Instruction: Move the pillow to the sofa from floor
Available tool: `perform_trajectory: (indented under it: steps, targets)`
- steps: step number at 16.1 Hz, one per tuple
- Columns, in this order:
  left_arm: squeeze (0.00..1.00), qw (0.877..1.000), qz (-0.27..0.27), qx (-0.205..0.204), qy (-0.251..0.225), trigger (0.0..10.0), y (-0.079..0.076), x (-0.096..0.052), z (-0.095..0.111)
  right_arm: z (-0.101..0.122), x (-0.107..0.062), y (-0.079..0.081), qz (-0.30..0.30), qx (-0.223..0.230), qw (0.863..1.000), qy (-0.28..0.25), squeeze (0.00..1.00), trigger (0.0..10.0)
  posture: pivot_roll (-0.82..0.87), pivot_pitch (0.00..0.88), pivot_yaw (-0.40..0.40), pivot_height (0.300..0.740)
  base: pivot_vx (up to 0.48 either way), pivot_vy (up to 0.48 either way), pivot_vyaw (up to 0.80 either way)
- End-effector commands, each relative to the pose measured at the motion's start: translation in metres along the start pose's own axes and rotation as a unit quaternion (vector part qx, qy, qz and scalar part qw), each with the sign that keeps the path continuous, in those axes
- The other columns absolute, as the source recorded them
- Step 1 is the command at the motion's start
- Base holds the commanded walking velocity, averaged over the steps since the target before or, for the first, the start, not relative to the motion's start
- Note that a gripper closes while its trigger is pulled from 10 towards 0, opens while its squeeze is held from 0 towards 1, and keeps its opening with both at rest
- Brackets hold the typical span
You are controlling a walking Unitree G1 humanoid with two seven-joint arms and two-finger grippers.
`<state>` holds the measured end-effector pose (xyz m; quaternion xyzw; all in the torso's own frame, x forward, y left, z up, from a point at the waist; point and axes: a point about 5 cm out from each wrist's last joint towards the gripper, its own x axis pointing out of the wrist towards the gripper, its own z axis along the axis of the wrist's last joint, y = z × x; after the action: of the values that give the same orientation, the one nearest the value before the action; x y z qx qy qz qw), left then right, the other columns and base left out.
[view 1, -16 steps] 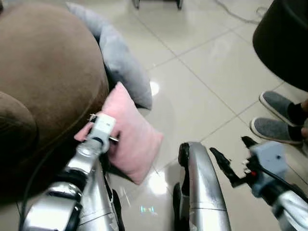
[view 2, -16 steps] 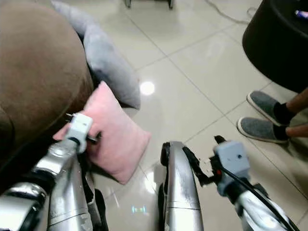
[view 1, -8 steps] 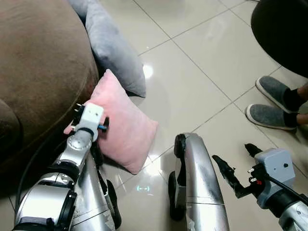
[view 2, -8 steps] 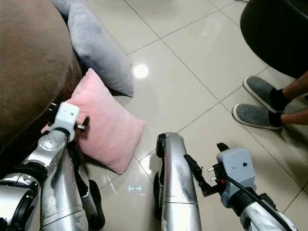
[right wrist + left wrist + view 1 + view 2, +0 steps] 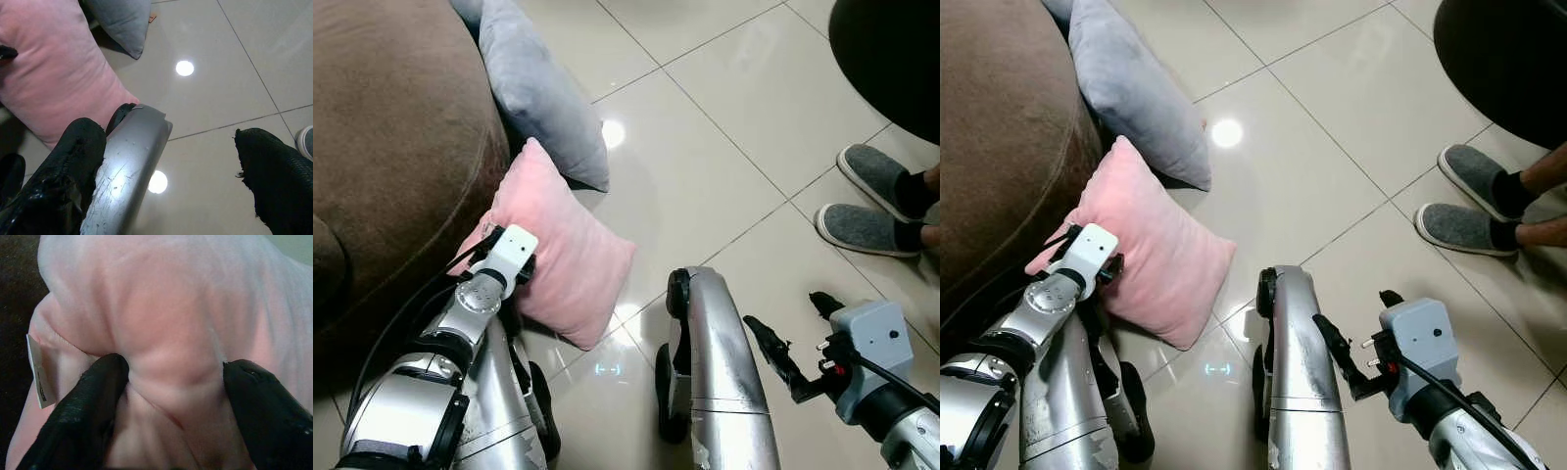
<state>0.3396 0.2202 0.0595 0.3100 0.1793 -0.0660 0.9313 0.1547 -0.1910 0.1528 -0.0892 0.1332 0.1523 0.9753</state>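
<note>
A pink pillow (image 5: pixel 573 259) lies on the tiled floor, leaning against the base of the brown sofa (image 5: pixel 401 147). My left gripper (image 5: pixel 173 377) sits at the pillow's sofa-side edge. Its two black fingers (image 5: pixel 98 391) are pressed in on either side of a bunched fold of pink fabric (image 5: pixel 166 308). From the head view the left wrist (image 5: pixel 499 269) covers those fingers. My right gripper (image 5: pixel 783 311) hangs open over bare floor to the right of my leg, apart from the pillow (image 5: pixel 54 73).
A grey pillow (image 5: pixel 538 93) rests against the sofa just beyond the pink one. A person's feet in grey slippers (image 5: pixel 876 201) stand at the right, below a black round object (image 5: pixel 891 49). My silver leg (image 5: pixel 710 362) stands between the two arms.
The camera has tilted down and shifted. My left wrist has turned and settled lower on the pillow's sofa-side edge. My right gripper has dropped a little, still open.
</note>
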Motion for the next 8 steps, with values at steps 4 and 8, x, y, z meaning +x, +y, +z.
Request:
perform_trajectory:
  steps: [4, 8]
  targets:
    - [0.0, 0.999, -0.03, 0.009, 0.032, 0.0, -0.0082, -0.0044, -0.0165, 0.0001, -0.0021, 0.0004, 0.005, -0.001, 1.0, 0.007, 0.0, 10.0, -0.16, 0.37, -0.063, 0.451, 0.0, 0.0, 0.0]
    - [0.0, 0.999, -0.031, 0.007, 0.032, 0.0, -0.0072, -0.0045, -0.0168, 0.0009, -0.0053, -0.0001, 0.047, -0.009, 0.999, 0.013, 0.0, 10.0, -0.16, 0.365, -0.063, 0.451, 0.0, 0.0, 0.0]
